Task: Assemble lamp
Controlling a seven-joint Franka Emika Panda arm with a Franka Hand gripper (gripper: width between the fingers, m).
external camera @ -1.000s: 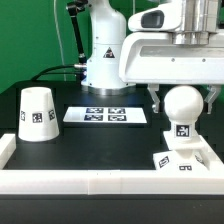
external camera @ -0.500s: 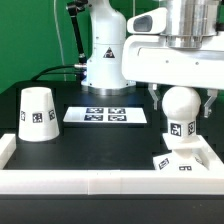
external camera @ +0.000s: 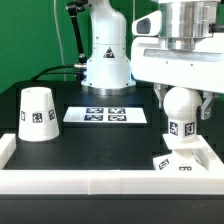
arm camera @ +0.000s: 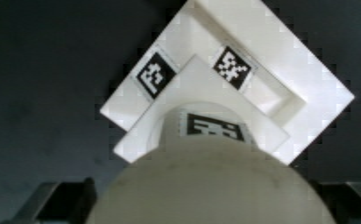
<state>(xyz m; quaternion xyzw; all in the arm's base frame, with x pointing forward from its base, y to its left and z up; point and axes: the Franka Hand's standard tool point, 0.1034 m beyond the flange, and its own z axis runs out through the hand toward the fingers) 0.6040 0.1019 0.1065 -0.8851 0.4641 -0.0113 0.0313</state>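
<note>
A: How many lamp parts do you count?

B: 3, all white. 1 shade (external camera: 37,112), 1 bulb (external camera: 181,103) and 1 base (external camera: 184,158).

A: Where are they, going by the marker board (external camera: 106,115)?

B: The shade stands on its wide end to the exterior view's left of the marker board, apart from it, and 1 tag faces the camera. The bulb and base are to the exterior view's right of the marker board and nearer the camera. The bulb stands upright on the base with 2 tags on its neck. I cannot tell how firmly it is seated.

A: Tags on the base?

B: 2 show in the wrist view, on the base (arm camera: 248,70) past the bulb (arm camera: 203,175). The marker board carries 4.

A: And the robot?

B: 1 arm (external camera: 105,55). Its pedestal stands behind the marker board and its wrist points straight down over the bulb. There is 1 gripper (external camera: 183,106) with 2 fingers (external camera: 159,98), 1 on each side of the ball. The wrist view shows the same, with the gripper (arm camera: 203,200) straddling the bulb and dark fingers (arm camera: 61,198) at its flanks.

A: Is it pinching the bulb?

B: Yes, most likely. The fingers sit against the ball.
</note>
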